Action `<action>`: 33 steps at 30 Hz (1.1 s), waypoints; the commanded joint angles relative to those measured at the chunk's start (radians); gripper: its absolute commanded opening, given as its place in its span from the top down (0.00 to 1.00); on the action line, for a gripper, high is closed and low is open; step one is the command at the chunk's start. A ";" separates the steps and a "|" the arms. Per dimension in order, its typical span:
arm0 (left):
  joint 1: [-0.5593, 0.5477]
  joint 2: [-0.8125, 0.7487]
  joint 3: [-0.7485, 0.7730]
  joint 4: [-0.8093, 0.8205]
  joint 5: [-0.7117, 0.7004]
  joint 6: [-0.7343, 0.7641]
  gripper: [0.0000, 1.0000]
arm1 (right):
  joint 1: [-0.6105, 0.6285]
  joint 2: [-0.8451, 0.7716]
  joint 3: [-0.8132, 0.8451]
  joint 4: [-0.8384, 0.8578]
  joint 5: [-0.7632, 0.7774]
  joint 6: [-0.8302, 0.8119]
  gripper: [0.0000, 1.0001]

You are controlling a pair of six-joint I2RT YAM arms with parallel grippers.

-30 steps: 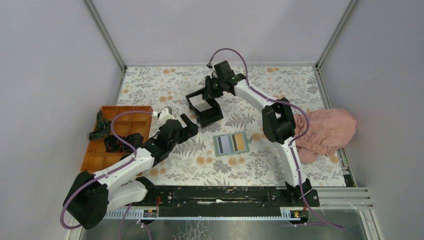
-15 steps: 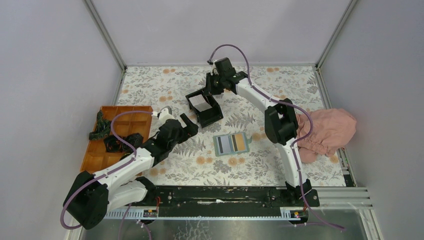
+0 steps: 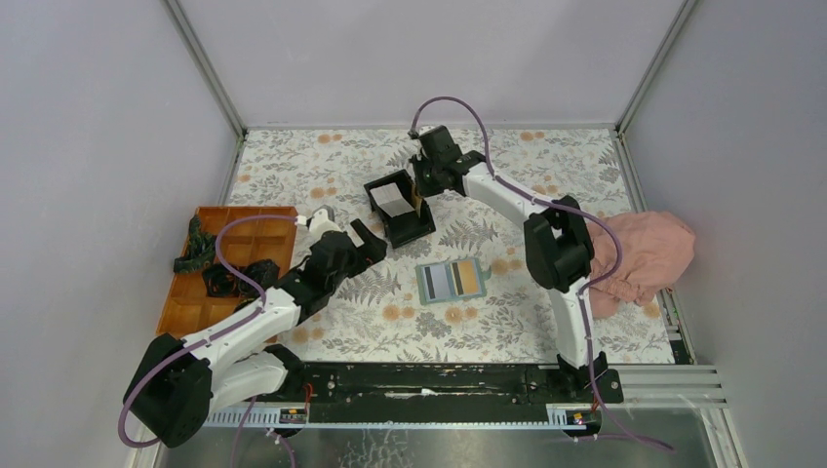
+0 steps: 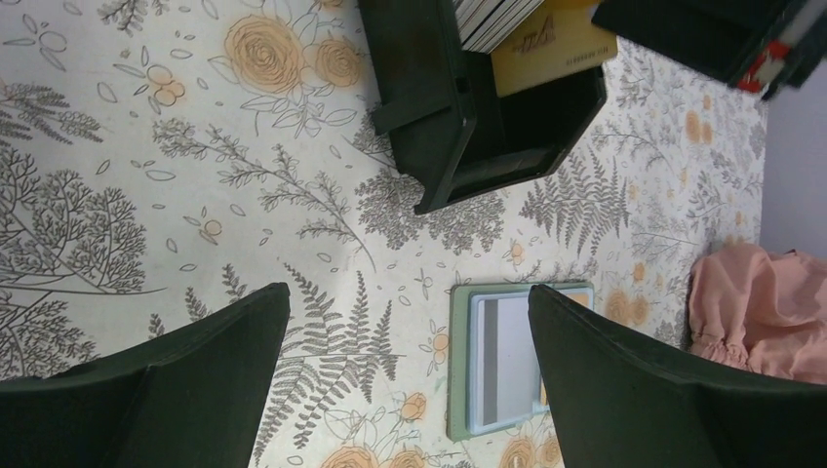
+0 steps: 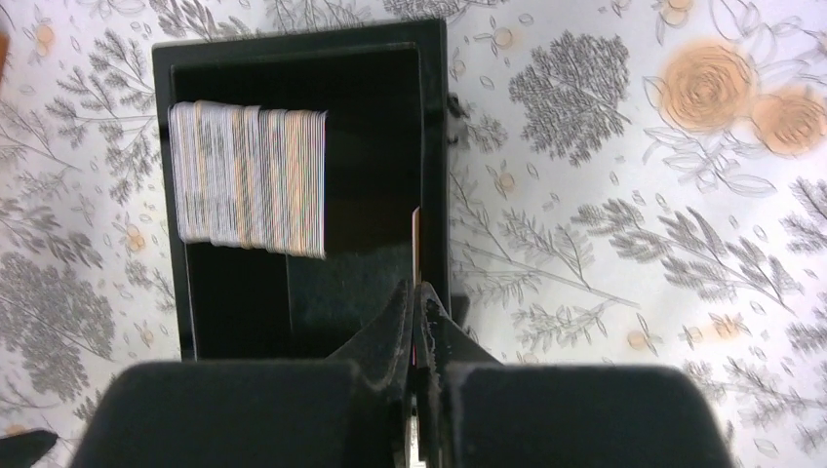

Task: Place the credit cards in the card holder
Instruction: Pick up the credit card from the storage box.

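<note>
The card holder [image 3: 451,281] lies open on the floral table, sage-green rimmed, with a pale card showing a grey stripe on its light blue face [image 4: 507,361]. Further back stands a black open-top box [image 3: 400,207] with a stack of credit cards [image 5: 249,175] upright in it. My right gripper [image 5: 416,291] is shut on one tan card [image 4: 551,44], seen edge-on [image 5: 416,244] against the box's right wall. My left gripper [image 4: 408,297] hovers wide open over the table just left of the card holder, holding nothing.
An orange compartment tray [image 3: 229,263] with dark tangled items sits at the left edge. A pink cloth [image 3: 639,253] lies bunched at the right wall. Metal frame posts mark the far corners.
My right gripper has closed onto the tan card at the box's right wall, and the box has turned a little. The left arm has not moved.
</note>
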 commanded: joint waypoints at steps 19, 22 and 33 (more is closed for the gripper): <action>0.013 -0.138 -0.128 0.559 0.356 0.154 0.02 | 0.023 -0.780 -0.567 0.068 -0.142 0.040 1.00; 0.012 -0.116 -0.150 0.663 0.490 0.162 0.04 | 0.023 -0.892 -0.684 0.075 -0.223 0.075 1.00; 0.007 -0.043 -0.106 0.717 0.836 0.208 0.08 | 0.023 -1.189 -1.027 0.176 -0.416 0.230 1.00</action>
